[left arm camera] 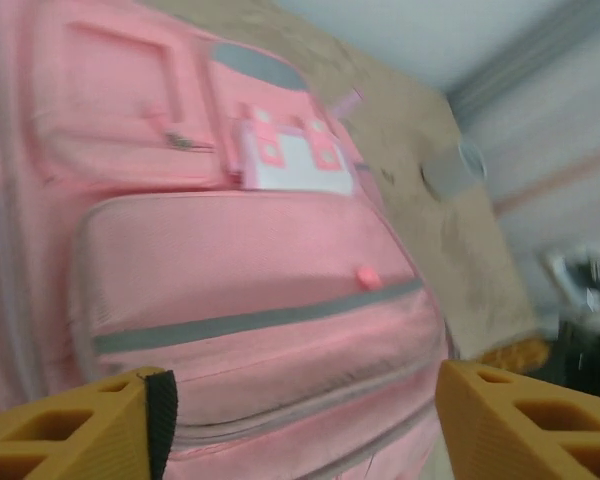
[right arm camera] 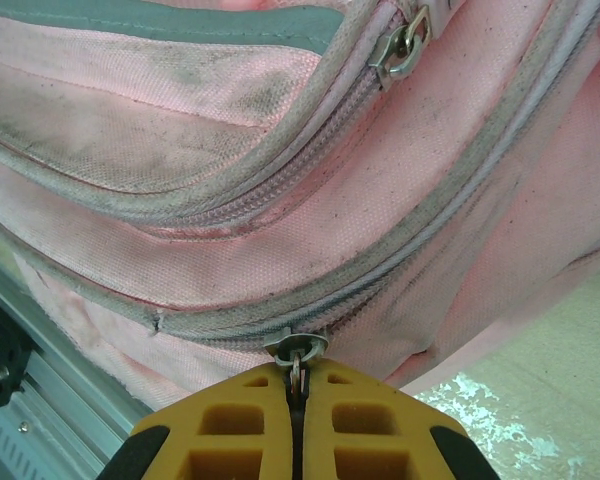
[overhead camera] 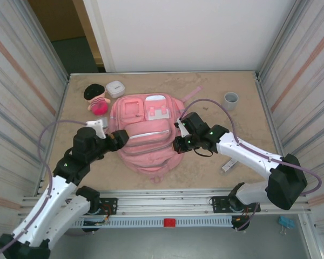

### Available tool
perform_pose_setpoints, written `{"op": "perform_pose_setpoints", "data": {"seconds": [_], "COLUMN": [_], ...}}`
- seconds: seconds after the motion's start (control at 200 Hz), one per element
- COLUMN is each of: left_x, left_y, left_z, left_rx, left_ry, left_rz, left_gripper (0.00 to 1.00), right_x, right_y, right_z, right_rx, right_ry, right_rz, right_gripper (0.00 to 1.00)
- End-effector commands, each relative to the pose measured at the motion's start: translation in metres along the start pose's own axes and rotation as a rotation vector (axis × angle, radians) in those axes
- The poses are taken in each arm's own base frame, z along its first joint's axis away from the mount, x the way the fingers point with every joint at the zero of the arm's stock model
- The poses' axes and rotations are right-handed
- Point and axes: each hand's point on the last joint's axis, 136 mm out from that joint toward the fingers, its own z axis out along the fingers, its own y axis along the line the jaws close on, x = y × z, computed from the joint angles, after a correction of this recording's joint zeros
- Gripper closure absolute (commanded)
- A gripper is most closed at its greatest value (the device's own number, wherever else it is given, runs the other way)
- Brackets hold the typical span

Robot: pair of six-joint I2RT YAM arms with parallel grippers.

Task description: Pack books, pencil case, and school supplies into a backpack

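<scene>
Right gripper (right arm camera: 298,392): clenched on zip pull (right arm camera: 296,348) of backpack (right arm camera: 280,200)
Left gripper (left arm camera: 302,395): jaws spread, empty, facing backpack front
White stick (overhead camera: 228,164): on table (overhead camera: 205,172), beside right arm

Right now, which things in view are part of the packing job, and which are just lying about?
Part of the job:
- pink backpack
- its zip pull, pinched by the right gripper
- white stick-shaped item

Lying about:
- doll
- white box
- grey cup
</scene>
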Motion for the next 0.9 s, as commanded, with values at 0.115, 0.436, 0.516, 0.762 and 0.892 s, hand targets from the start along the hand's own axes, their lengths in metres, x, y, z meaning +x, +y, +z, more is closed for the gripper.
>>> {"op": "perform_pose_setpoints", "data": {"seconds": [0.115, 0.436, 0.516, 0.762, 0.892], "left_x": [0.049, 0.082, 0.084, 0.085, 0.092], "left_y": [-0.079, -0.104, -0.102, -0.099, -0.089], "left_z": [0.03, 0.08, 0.091, 0.115, 0.12], "left_rx": [0.243, 0.389, 0.375, 0.34, 0.322], "left_ry": [0.084, 0.116, 0.118, 0.106, 0.137], "left_rz": [0.866, 1.179, 1.212, 1.274, 1.292], "left_gripper": [0.33, 0.34, 0.35, 0.49, 0.62], "right_x": [-0.011, -0.011, -0.011, -0.009, -0.011], "right_y": [0.013, 0.021, 0.024, 0.034, 0.031], "right_z": [-0.014, -0.016, -0.015, -0.014, -0.018], "right_rx": [-0.04, -0.083, -0.105, -0.152, -0.156], "right_ry": [-0.034, -0.044, -0.041, -0.026, -0.04], "right_rz": [-0.05, -0.056, -0.058, -0.072, -0.066], "right_gripper": [1.0, 1.0, 1.0, 1.0, 1.0]}}
